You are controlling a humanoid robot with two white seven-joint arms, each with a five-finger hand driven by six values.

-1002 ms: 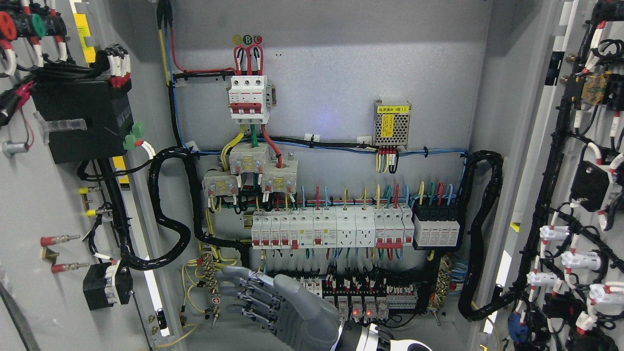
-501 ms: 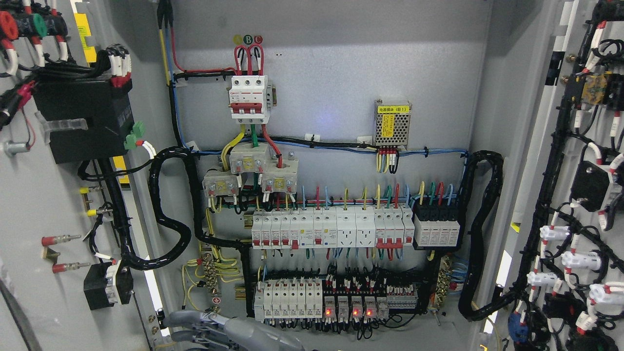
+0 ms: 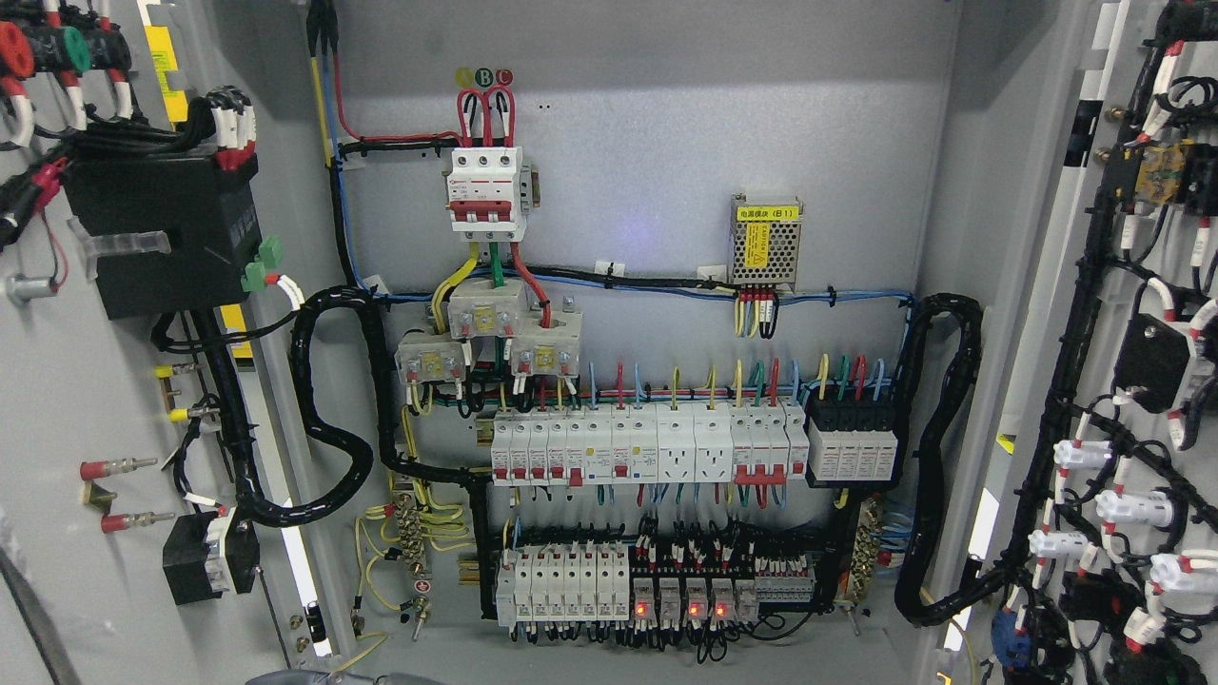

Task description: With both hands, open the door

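Observation:
Both cabinet doors stand swung wide open. The left door (image 3: 57, 400) shows its grey inner face with a black box and wiring. The right door (image 3: 1056, 314) shows black cable bundles and white connectors. Between them lies the cabinet back panel (image 3: 666, 143) with breakers and terminal rows. Only a grey sliver of my right hand (image 3: 333, 678) shows at the bottom edge, below the left door's hinge side and touching nothing I can see. My left hand is out of sight.
A red-and-white main breaker (image 3: 485, 195) sits high on the panel, a row of white breakers (image 3: 647, 447) at mid height, relays with red lights (image 3: 685, 604) below. Thick black conduit (image 3: 328, 419) loops from the left door, another conduit (image 3: 942, 457) from the right.
My right hand, raised in front of the lower terminal rows a second ago, has dropped down and to the left, almost out of the picture. The doors have not moved.

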